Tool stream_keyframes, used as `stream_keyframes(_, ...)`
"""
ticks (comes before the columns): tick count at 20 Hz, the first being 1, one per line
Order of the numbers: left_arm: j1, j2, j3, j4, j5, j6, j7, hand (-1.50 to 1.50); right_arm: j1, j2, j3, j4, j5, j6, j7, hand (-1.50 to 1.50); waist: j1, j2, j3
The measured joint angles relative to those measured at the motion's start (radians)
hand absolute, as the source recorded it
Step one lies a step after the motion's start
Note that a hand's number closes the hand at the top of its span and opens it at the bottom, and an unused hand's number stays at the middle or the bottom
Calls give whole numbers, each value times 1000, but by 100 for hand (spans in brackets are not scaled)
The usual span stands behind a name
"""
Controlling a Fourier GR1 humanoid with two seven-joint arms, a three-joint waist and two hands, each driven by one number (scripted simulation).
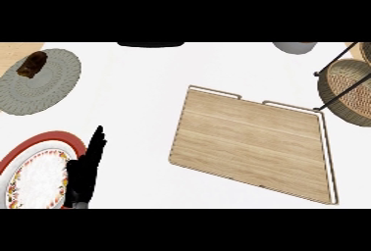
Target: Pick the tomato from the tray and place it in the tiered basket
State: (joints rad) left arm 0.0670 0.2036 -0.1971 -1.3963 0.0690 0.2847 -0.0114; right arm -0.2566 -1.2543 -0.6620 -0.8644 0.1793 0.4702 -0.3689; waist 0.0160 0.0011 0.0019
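tomato: not visible on tray (253, 147); likely light, smooth, soft; best cupped round the sides
left hand (85, 171): fingers straight, holding nothing
tiered basket (346, 90): far right

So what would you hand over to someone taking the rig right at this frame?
Left hand: open, fingers straight, resting at the lower left beside the red-rimmed plate.
Right hand: not in view.
Wooden tray: centre of the counter, nothing on it.
Tiered basket: upper right, partly cut off by the edge.
Tomato: not visible anywhere, so I cannot tell whether it is already in the basket or held out of view.
Left to do: find the tomato and confirm the placement.
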Motion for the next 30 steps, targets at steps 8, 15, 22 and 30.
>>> stream_keyframes(8, -4, -21, -6, 3, -22, -7, -11, 0, -259, -1, 165, 100, 56, -38, 117, 150, 19, 3, 0)
stream_keyframes(15, -16, -35, -6, 5, -44, 3, 7, 0, -431, 76, 295, 191, 145, -85, 96, 150, 24, 6, 0)
stream_keyframes(22, -5, -32, 3, -18, -45, -7, 32, 0, -555, 168, 393, 311, 259, -165, 60, 150, 25, 8, 0)
stream_keyframes(30, -18, -33, 25, 2, -39, -30, 25, 0, -631, 265, 424, 464, 340, -283, 35, 150, 21, 8, 1)
